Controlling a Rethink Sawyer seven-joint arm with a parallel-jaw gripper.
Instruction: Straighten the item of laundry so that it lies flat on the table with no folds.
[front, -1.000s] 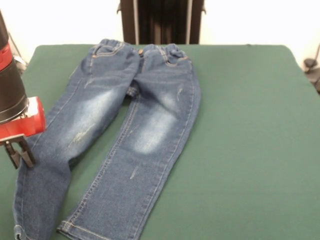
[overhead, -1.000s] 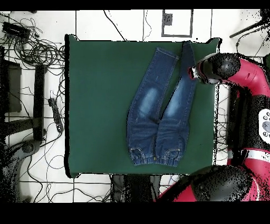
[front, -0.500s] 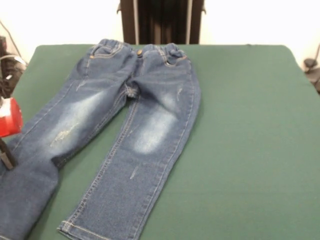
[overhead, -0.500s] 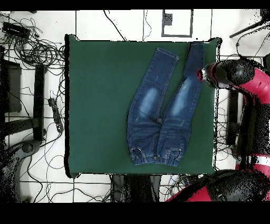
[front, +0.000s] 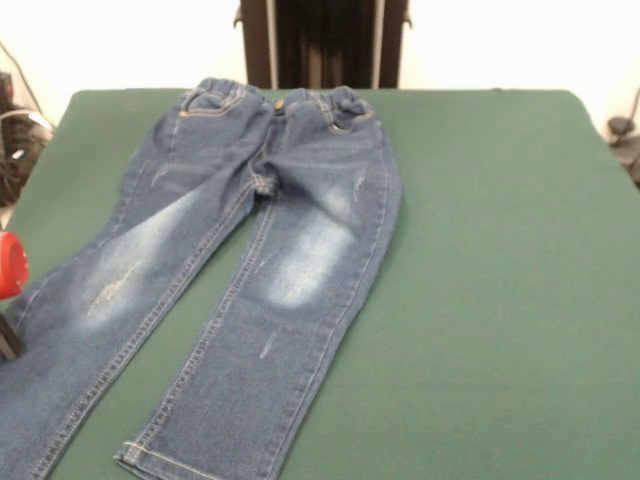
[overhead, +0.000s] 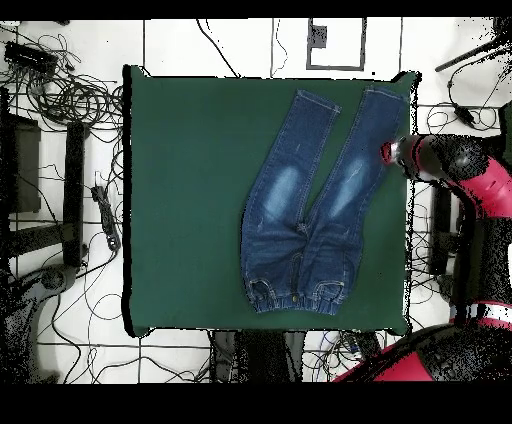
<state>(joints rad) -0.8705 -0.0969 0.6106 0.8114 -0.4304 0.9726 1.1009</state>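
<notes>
The small blue denim jeans (front: 300, 200) lie face up on the dark green table (front: 480, 250), waistband toward the pedestal, the two legs spread in a V. In the overhead view the jeans (overhead: 300, 220) lie on the table's (overhead: 190, 200) right half. My gripper (front: 5, 335) shows only as a red and dark part at the picture's left edge, at the outer side of the left-hand leg (front: 90, 310). In the overhead view the gripper (overhead: 388, 152) sits at the table's right edge, on that leg (overhead: 365, 140), shut on its cloth.
The black pedestal (front: 322, 40) stands behind the waistband. My red arm (overhead: 460, 170) reaches in from beyond the table's right edge. Cables (overhead: 60, 100) lie on the floor to the left of the table. Wide bare green surface (front: 500, 350) lies beside the jeans.
My gripper has moved outward toward the table's edge, almost leaving the front view. The leg it holds has swung out with it, widening the V and lying straighter.
</notes>
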